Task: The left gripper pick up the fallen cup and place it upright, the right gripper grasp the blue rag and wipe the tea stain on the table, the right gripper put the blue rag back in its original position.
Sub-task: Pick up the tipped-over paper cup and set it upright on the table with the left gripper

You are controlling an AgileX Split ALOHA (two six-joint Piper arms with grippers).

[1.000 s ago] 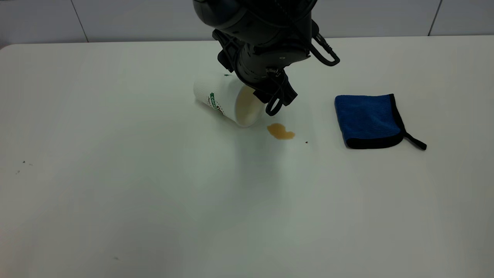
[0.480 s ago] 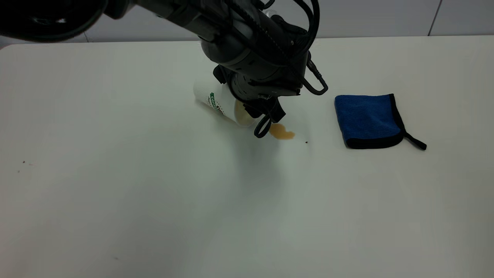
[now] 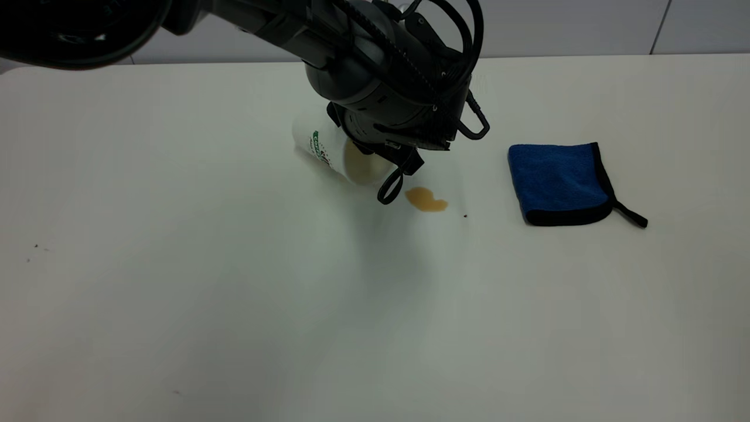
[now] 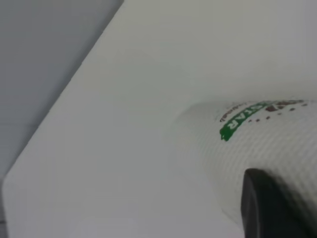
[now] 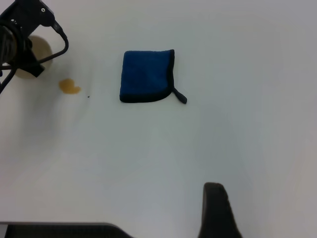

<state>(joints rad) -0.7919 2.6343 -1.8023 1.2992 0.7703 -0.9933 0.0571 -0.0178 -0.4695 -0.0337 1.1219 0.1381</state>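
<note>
The fallen cup (image 3: 325,149) is white with a green logo and a cream inside. It lies tilted, mouth towards the tea stain (image 3: 426,200), a light-brown blotch on the white table (image 3: 234,305). My left gripper (image 3: 378,164) is shut on the cup near its mouth. In the left wrist view one black finger (image 4: 267,208) presses on the cup's wall (image 4: 257,144). The blue rag (image 3: 556,181) lies flat to the right of the stain. The right wrist view shows the rag (image 5: 146,75) and stain (image 5: 70,87) far off. Of the right gripper, only one finger (image 5: 218,210) shows, with nothing held.
A tiny dark speck (image 3: 466,215) lies just right of the stain. A few more specks (image 3: 35,246) sit at the table's left. The table's far edge meets a grey wall (image 3: 586,23).
My left gripper has come down over the cup's mouth and closed on it. The cup has shifted a little left on the table. The rag and stain have not moved.
</note>
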